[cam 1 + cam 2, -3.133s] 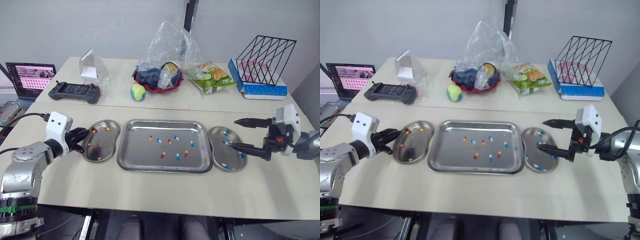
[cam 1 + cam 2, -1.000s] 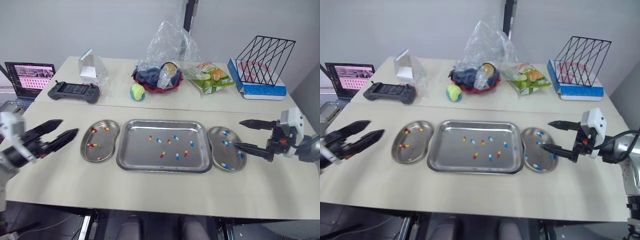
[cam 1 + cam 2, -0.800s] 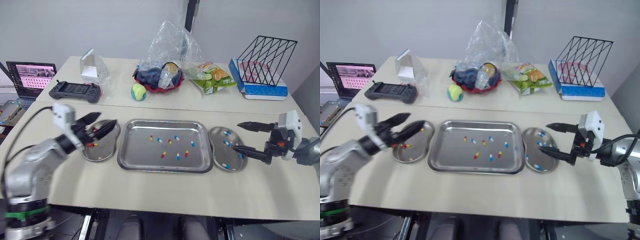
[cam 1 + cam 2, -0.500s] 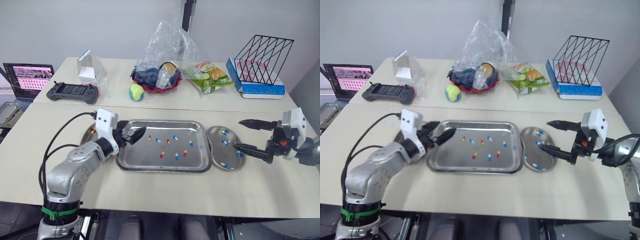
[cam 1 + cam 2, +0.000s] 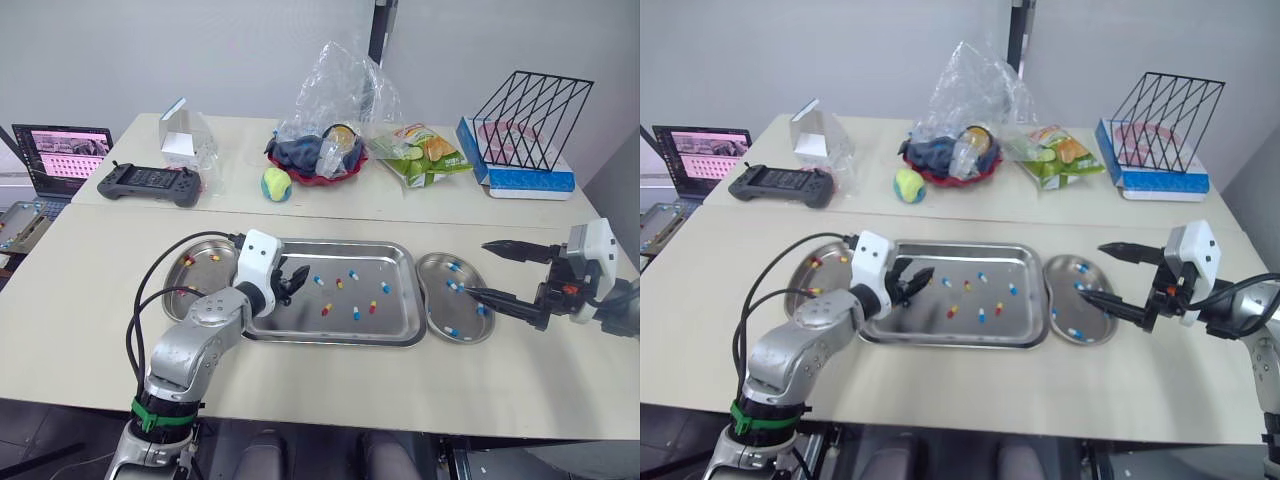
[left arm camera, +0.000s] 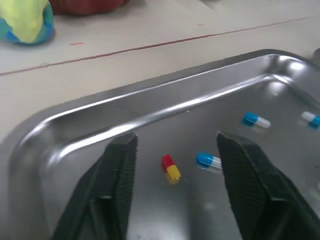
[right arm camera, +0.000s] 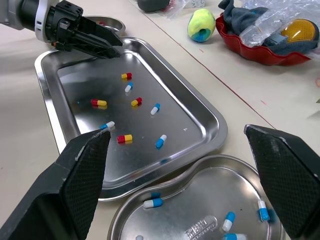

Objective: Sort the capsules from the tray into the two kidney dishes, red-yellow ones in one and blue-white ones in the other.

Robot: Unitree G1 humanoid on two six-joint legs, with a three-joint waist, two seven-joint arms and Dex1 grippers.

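Hanging low over the tray's [image 5: 300, 322] left end, the left gripper [image 6: 175, 141] has its fingers parted. A red-yellow capsule [image 6: 170, 167] lies on the tray floor between them, with a blue-white capsule [image 6: 207, 160] just beside it. More capsules are scattered toward the tray's middle. The right gripper [image 5: 478, 268], spread wide, hangs at the outer side of the right dish [image 5: 432, 264], which holds blue-white ones. The left dish [image 5: 222, 250] holds red-yellow ones.

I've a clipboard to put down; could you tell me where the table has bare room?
Bare: the table strip in front of the tray and right dish, and the corner between controller and left dish. Crowded: the back, with bag, bowl, ball, box.
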